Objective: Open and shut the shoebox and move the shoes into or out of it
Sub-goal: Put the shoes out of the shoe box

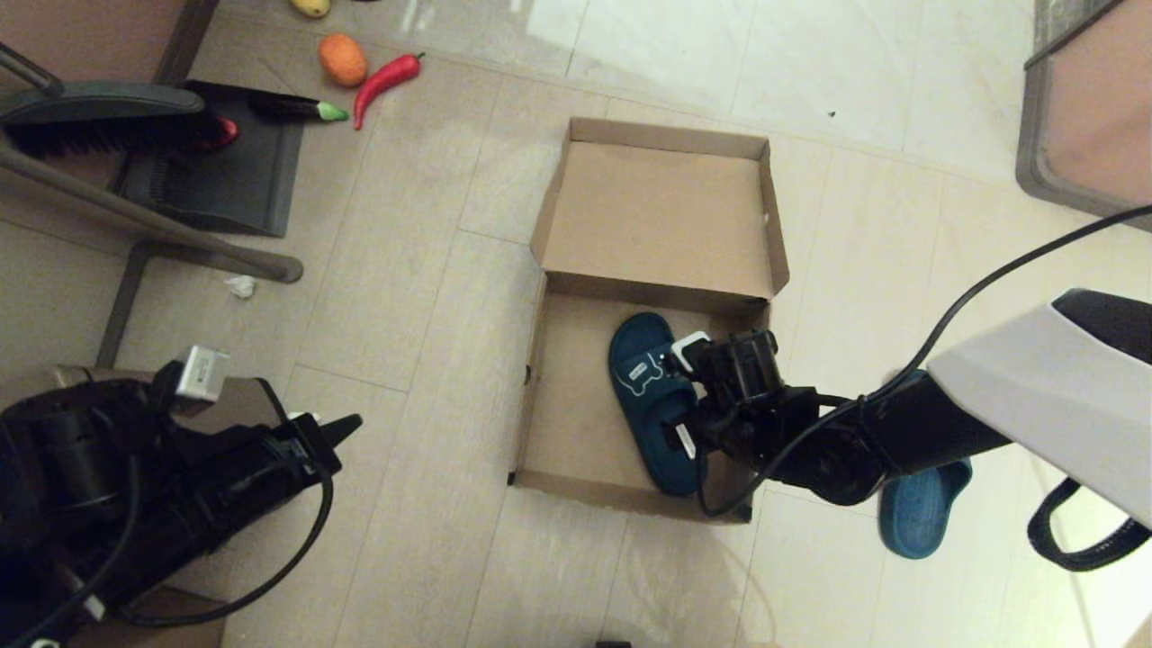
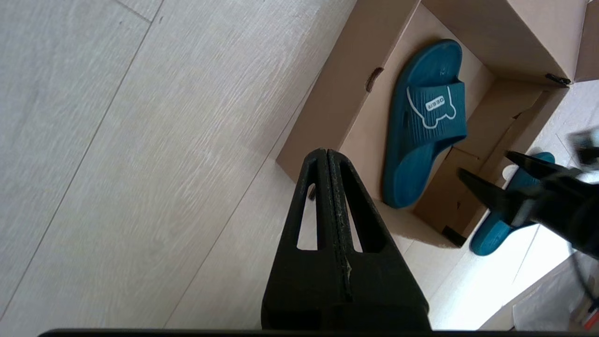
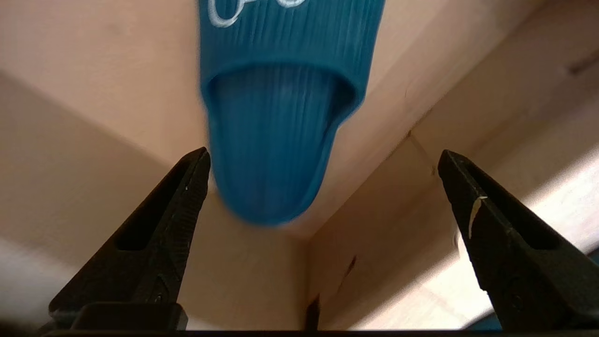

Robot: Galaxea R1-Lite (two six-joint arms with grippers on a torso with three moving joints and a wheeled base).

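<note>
Pale floor tiles carry everything you are working with: the shoebox (image 1: 643, 360) lies open on them, its lid folded flat away from you. Your right pincer (image 3: 323, 196) hangs inside the box at its near right corner, fingers spread wide and holding nothing, with the heel of one slipper (image 1: 652, 400) just ahead of and between the tips. Your left pincer (image 2: 327, 161) is parked well off to the left of the box, fingers pressed together and empty. I count two shoes: one lying flat in the box, and the second slipper (image 1: 922, 513) on the floor outside the right wall, partly hidden under your right arm. You look to be mid-way through moving the shoes; whether in or out, I cannot tell. Next, either close on the heel ahead or swing outward to the slipper behind the wall, clearing the cardboard edge.
</note>
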